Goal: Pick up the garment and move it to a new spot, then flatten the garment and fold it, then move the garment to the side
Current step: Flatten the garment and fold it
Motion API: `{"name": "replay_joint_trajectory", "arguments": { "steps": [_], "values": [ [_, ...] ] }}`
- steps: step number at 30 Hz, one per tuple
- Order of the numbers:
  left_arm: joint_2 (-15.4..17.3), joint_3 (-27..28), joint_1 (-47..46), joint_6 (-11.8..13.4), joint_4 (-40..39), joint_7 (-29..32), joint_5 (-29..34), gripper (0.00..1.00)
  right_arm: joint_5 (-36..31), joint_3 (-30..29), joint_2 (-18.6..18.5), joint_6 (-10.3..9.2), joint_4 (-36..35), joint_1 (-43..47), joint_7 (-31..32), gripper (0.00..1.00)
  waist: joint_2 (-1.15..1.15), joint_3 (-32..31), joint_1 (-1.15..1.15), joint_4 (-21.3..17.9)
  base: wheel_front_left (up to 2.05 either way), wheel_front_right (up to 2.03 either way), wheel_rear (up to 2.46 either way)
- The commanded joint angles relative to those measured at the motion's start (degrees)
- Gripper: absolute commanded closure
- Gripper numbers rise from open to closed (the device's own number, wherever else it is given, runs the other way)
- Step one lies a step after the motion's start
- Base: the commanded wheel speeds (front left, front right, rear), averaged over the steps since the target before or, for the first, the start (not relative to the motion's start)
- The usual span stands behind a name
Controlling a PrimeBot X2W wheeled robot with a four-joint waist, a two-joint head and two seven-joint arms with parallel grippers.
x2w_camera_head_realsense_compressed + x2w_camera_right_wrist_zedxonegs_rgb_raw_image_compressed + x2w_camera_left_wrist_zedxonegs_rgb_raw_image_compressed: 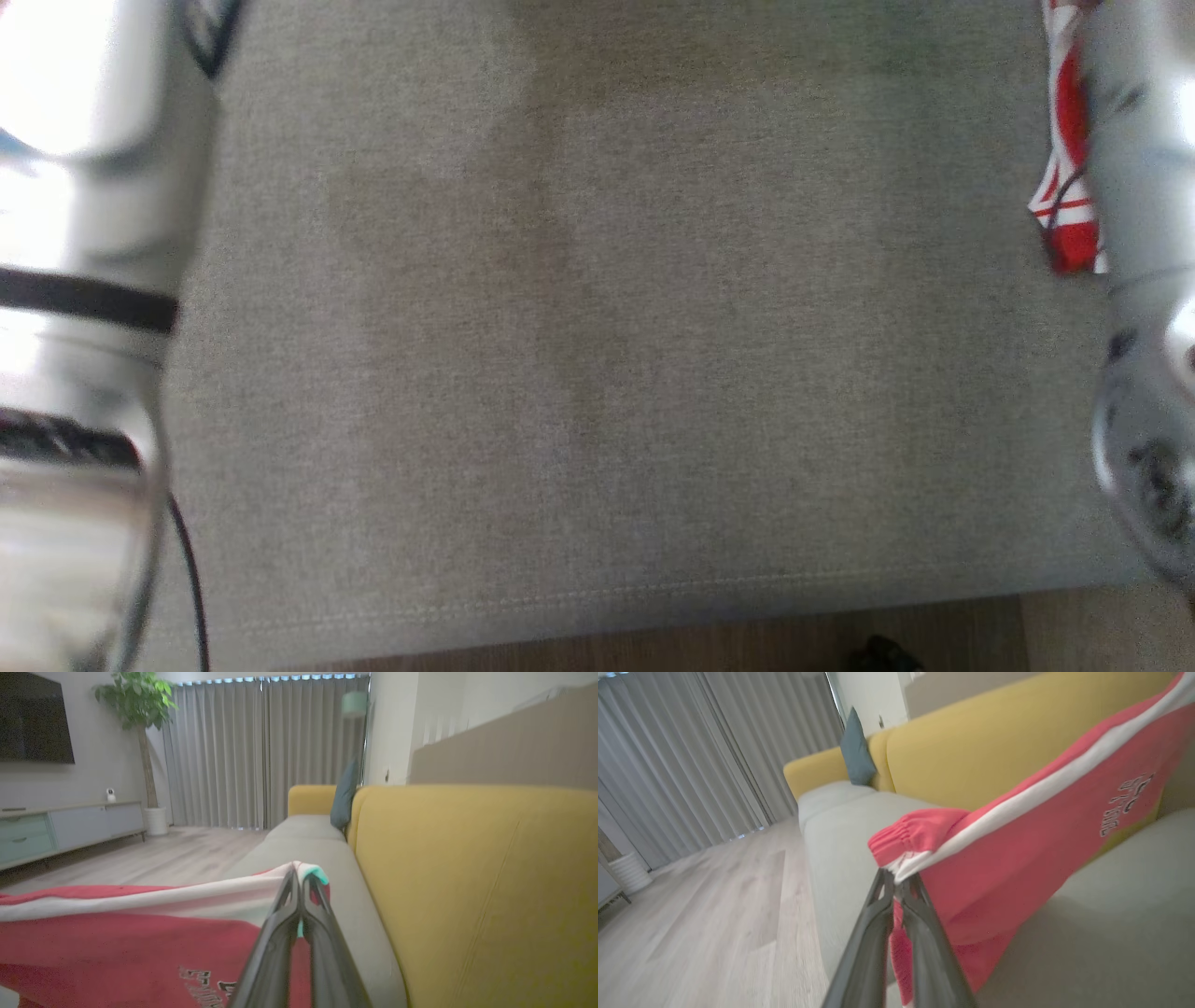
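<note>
The garment is red with a white stripe and dark lettering. It hangs stretched above the grey sofa seat. My left gripper is shut on its elastic-cuffed corner. My right gripper is shut on another corner of the garment, where white and teal trim show. In the head view a strip of another red and white garment shows at the upper right, beside my pale right forearm. My left forearm is at the left edge of that view.
The yellow sofa back rises beside the grey seat, with a blue cushion at the far end. Wooden floor lies past the seat's front edge. Grey curtains, a TV cabinet and a potted plant stand further off.
</note>
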Motion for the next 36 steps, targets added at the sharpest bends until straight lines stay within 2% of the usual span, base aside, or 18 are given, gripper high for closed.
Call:
{"name": "replay_joint_trajectory", "arguments": {
  "steps": [1,6,14,24,28,36],
  "values": [
    [1.8,0.2,0.1,0.2,-0.8,-0.5,0.6,1.00,0.7,1.3,1.5,-0.04,-0.3,0.9,-0.7,1.00,0.00,0.5,-0.02,0.5,0.00,0.00,0.00],
    [1.1,-2.4,7.4,-0.1,-2.6,-0.7,1.5,1.00,3.7,6.6,1.6,-0.04,5.4,6.5,-1.1,1.00,0.00,0.1,-0.02,1.2,0.00,0.00,0.00],
    [3.1,-5.1,22.8,-0.3,-11.0,-0.7,1.9,1.00,10.9,16.5,-2.2,-0.04,7.5,15.0,0.4,1.00,0.00,-5.3,-0.02,1.8,0.00,0.00,0.00],
    [4.0,-6.9,38.6,1.2,-18.3,-0.7,1.2,1.00,21.2,25.8,-10.6,-0.04,0.4,27.8,5.4,1.00,0.00,-14.5,-0.02,2.2,0.00,0.00,0.00],
    [4.1,-8.1,42.9,1.4,-20.0,-0.7,1.3,1.00,24.8,26.1,-13.7,-0.04,-3.9,33.2,7.0,1.00,0.00,-17.9,-0.02,2.2,0.00,0.00,0.00],
    [5.3,-11.7,50.7,0.9,-23.0,0.3,1.3,1.00,27.6,24.5,-19.3,-0.04,-13.2,43.8,12.0,1.00,0.00,-22.8,-0.02,2.1,0.00,0.00,0.00]
  ]
}}
